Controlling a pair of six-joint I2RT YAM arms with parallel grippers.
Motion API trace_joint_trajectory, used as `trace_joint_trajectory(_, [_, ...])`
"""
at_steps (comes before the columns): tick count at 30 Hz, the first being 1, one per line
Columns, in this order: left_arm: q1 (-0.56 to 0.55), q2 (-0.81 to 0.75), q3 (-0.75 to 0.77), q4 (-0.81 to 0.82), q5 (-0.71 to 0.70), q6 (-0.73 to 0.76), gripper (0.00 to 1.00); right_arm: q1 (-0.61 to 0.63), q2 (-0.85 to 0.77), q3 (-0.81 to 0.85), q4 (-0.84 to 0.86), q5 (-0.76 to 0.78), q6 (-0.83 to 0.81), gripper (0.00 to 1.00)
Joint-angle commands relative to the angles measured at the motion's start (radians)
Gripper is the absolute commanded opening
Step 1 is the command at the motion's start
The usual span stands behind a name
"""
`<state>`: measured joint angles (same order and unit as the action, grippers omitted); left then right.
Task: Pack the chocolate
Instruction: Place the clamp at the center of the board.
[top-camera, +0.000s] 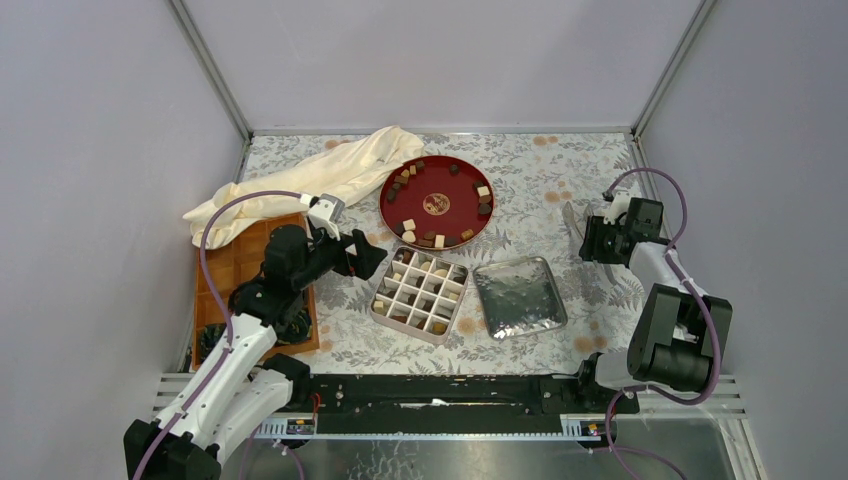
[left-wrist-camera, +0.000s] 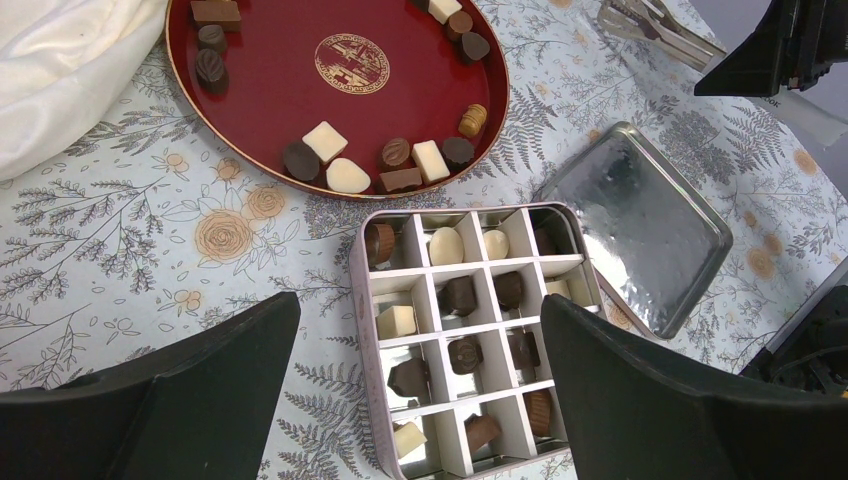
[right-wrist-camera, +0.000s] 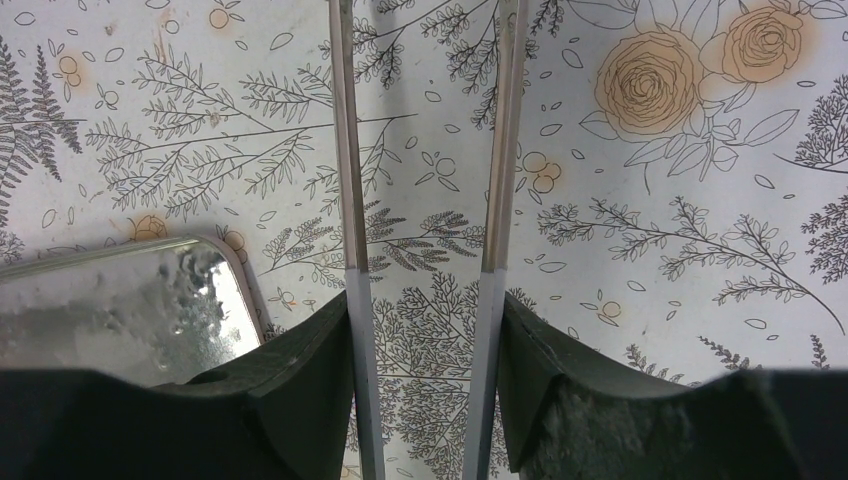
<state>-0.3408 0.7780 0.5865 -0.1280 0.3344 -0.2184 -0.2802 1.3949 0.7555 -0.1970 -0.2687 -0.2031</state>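
Loose chocolate pieces (top-camera: 410, 225) (left-wrist-camera: 325, 140), dark, tan and cream, lie on the round red plate (top-camera: 437, 203) (left-wrist-camera: 270, 90). More pieces fill several cells of the divided box (top-camera: 378, 298) (left-wrist-camera: 358, 300). My left gripper (top-camera: 372, 258) (left-wrist-camera: 420, 305) hangs open well above the table by the box's back left corner, holding nothing. My right gripper (top-camera: 595, 240) (right-wrist-camera: 425, 300) is far right, shut on metal tongs (top-camera: 572, 222) (right-wrist-camera: 345, 150) (left-wrist-camera: 660, 25). The two blades run forward between the fingers over bare tablecloth, with nothing between their tips.
The silver lid (top-camera: 518, 295) (left-wrist-camera: 640, 225) (right-wrist-camera: 110, 300) lies upside down right of the box. A cream cloth (top-camera: 330, 175) (left-wrist-camera: 60, 70) is bunched at the back left. A brown board (top-camera: 230, 265) with dark coiled items (top-camera: 208, 340) sits under the left arm.
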Motion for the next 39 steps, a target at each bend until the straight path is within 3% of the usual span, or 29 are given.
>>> trace_joint_trajectory(1, [-0.005, -0.018, 0.004, 0.029, 0.018, -0.008, 0.99, -0.004, 0.012, 0.053, 0.026, 0.023, 0.006, 0.56])
trace_joint_trajectory(23, [-0.006, -0.016, 0.004, 0.029, 0.019, -0.009, 0.99, -0.004, 0.124, 0.102, -0.045, 0.051, -0.013, 0.60])
trace_joint_trajectory(39, [-0.006, -0.006, 0.001, 0.030, 0.032, 0.001, 0.99, -0.004, 0.082, 0.128, -0.078, 0.035, -0.028, 0.65])
